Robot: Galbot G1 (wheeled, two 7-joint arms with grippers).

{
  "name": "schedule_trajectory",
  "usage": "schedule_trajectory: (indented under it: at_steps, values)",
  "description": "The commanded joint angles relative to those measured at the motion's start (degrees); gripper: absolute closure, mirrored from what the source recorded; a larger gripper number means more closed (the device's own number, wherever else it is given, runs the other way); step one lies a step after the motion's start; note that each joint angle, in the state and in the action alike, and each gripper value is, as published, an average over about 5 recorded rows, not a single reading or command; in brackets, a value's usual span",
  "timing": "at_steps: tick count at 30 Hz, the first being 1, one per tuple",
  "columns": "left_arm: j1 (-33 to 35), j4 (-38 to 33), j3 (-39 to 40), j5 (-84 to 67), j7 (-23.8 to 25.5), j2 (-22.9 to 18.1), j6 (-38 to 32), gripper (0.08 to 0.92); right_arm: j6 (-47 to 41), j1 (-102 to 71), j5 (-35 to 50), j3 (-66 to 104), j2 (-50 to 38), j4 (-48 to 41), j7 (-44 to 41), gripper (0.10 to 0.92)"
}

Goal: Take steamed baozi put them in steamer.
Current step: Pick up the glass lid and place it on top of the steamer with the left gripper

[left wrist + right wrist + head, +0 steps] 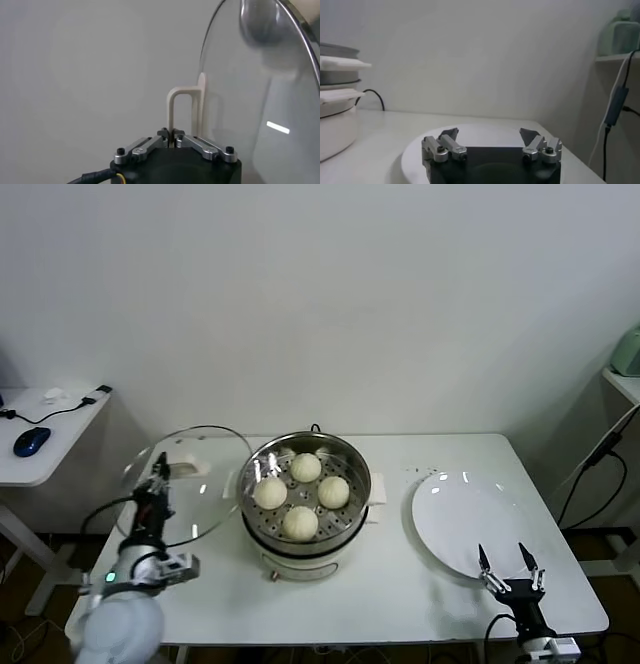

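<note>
At the far left a small side desk (pixel 45 434) carries a blue mouse (pixel 31 441), well apart from the work. The left tool (pixel 157 477) stands over the left edge of the white tabletop (pixel 400 584), its fingers (pixel 192 143) pressed together on the cream handle (pixel 184 112) of the glass lid (pixel 190 484). It holds the lid tilted up off the tabletop, the rim nearest the pot close beside the steamer's left side.

The steamer (pixel 306 529) sits at the middle of the tabletop on its white base, open at the top. All four steamed baozi (pixel 305 467) lie inside on the perforated tray, spaced in a rough ring and none touching the steel wall.

To the right, a bare strip of tabletop separates the steamer from the white plate (pixel 470 519), which lies flat near the right edge. The right tool (pixel 508 567) hovers at the plate's near rim, close to the front right corner, its fingers (pixel 449 136) spread apart and holding nothing. A black cable (pixel 600 474) hangs off beyond the right edge.
</note>
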Motion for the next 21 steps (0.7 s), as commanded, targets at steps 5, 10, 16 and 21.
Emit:
schedule_trajectory:
  at_steps: [5, 10, 16, 21]
  values:
    - [-4.44, -5.24, 16.89, 11.17, 6.19, -3.67, 11.33, 0.86, 1.11, 0.36, -2.62, -1.44, 0.4, -0.44, 0.72, 0.203]
    - [-8.32, -3.84, 24.23, 19.51, 10.23, -9.63, 14.6, 0.86, 1.85, 0.78, -2.4, -1.76, 0.14, -0.81, 0.91, 0.203]
    - [-11.13, 1.63, 29.37, 25.54, 10.63, -15.69, 14.92, 0.86, 3.04, 0.73, -1.63, -2.23, -0.45, -1.58, 1.42, 0.203]
    - [-12.43, 6.11, 31.3, 27.19, 9.52, -18.99, 14.84, 0.86, 4.12, 0.69, -0.57, -2.66, -0.79, -2.18, 1.91, 0.203]
